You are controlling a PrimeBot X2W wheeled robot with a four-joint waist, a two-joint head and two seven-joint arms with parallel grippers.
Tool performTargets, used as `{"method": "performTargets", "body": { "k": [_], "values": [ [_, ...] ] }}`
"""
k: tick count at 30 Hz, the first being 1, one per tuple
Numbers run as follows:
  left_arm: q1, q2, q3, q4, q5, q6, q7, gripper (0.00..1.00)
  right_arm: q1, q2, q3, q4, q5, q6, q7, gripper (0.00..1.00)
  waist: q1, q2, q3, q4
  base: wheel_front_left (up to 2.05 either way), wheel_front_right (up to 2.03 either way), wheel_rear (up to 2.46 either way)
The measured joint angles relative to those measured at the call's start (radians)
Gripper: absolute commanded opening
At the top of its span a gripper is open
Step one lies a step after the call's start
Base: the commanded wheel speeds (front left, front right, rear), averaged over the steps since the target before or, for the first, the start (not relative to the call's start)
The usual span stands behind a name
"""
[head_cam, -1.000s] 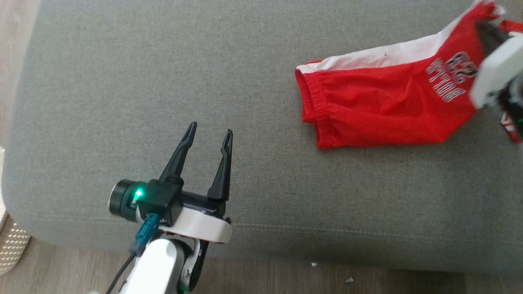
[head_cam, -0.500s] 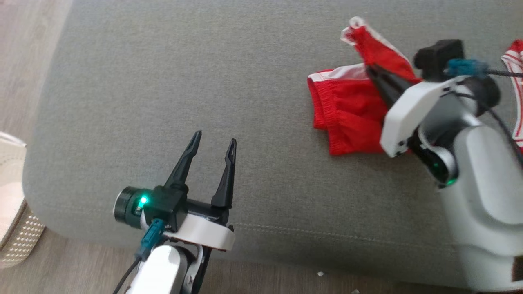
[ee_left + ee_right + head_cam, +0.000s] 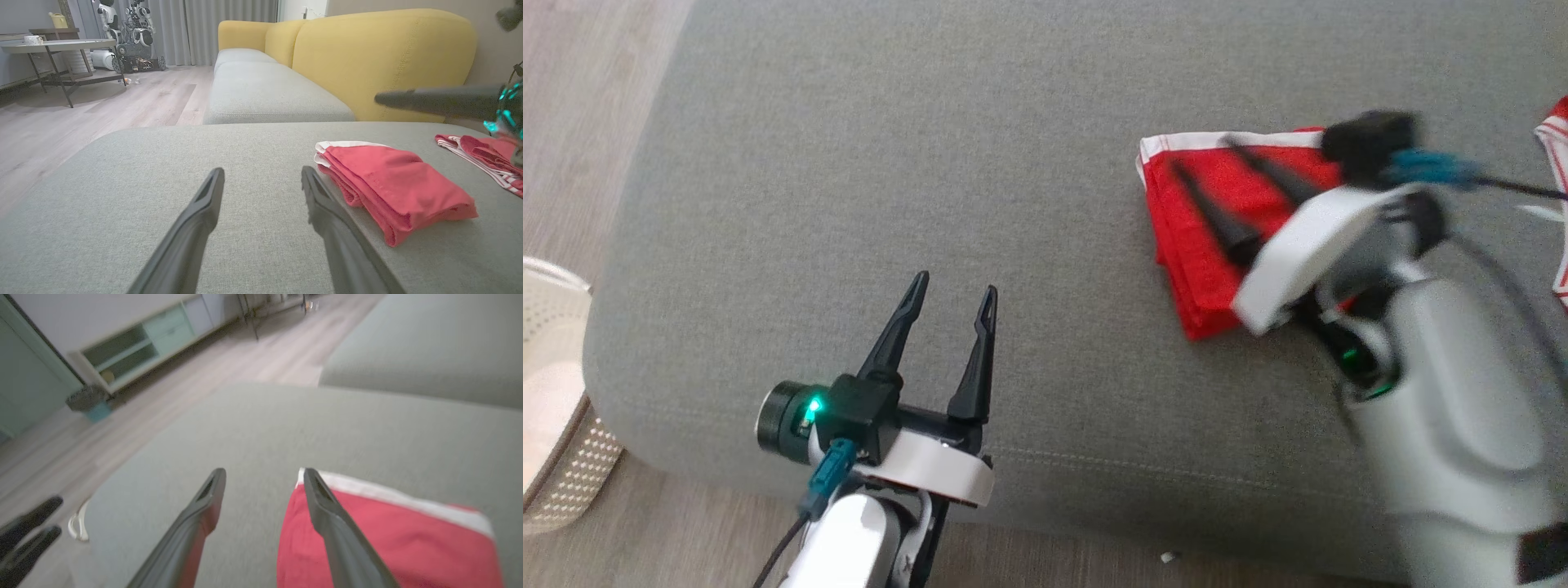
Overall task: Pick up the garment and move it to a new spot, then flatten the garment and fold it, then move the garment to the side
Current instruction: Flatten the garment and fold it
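**1. Surface.** Grey fabric sofa seat (image 3: 1013,122), broad and flat, with a stitched seam along the near edge. A second grey seat section (image 3: 261,90) lies beyond it. Yellow backrests (image 3: 384,61) stand behind both.

**2. Garment** (image 3: 1192,269). Red shorts with a white band along the far edge, folded into a compact stack. It lies on the right part of the sofa seat in the head view, well apart from the left claw.

**3. Right claw** (image 3: 1202,153). Fingers spread wide with nothing between them, poised over the garment. In the left wrist view one dark finger stands clear above the cloth.

**4. Left claw** (image 3: 956,284). Fingers spread and empty, over bare cushion near the front edge.

**5. Striped cloth** (image 3: 482,155). Red and white, on the same seat, to the right of the garment and apart from it.

**6. Room.**
- Pale wood floor (image 3: 122,98).
- Round table (image 3: 57,45) on dark legs.
- Grey curtains (image 3: 212,28), with a wheeled machine (image 3: 135,45) trailing cables in front of them.
- Cabinet (image 3: 139,347) with open shelves and drawers, blurred, and a small teal bin (image 3: 92,402) beside it.
- White perforated basket (image 3: 556,457) on the floor at the seat's left corner.
- White scrap (image 3: 1168,558) on the floor by the front edge.
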Motion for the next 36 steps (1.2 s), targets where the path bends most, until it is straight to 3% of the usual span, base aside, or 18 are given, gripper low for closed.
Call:
{"method": "performTargets", "body": {
  "k": [5,8,13,18,23,36],
  "values": [
    [0.012,0.0,0.004,-0.003,0.003,0.002,0.0,1.0,0.005,-0.086,-0.143,-0.049,-0.045,0.0,-0.144,1.0,0.0,0.0,-0.035,-0.02,0.0,0.0,0.0],
    [0.03,0.0,0.008,-0.004,0.005,0.002,0.0,1.0,0.043,-0.151,-0.166,-0.033,-0.083,0.0,-0.2,1.0,0.0,0.0,-0.059,-0.028,0.0,0.0,0.0],
    [0.051,0.0,0.015,-0.007,0.014,0.0,0.0,1.0,0.172,-0.171,-0.19,0.056,-0.116,0.0,-0.273,1.0,0.0,0.0,-0.086,-0.03,0.0,0.0,0.0],
    [0.067,0.0,0.018,-0.02,0.024,0.002,0.0,1.0,0.198,-0.157,-0.212,0.124,-0.116,0.0,-0.332,1.0,0.0,0.0,-0.1,-0.022,0.0,0.0,0.0],
    [0.102,0.001,0.023,-0.077,0.049,0.035,0.0,1.0,0.21,-0.114,-0.235,0.186,-0.118,0.0,-0.396,1.0,0.0,0.0,-0.139,-0.01,0.0,0.0,0.0],
    [0.222,0.009,0.103,-0.143,0.068,0.053,0.0,1.0,0.43,0.043,-0.305,0.103,-0.272,0.0,-0.681,1.0,0.0,0.0001,-0.203,-0.089,0.0,0.0,0.0]
  ]
}}
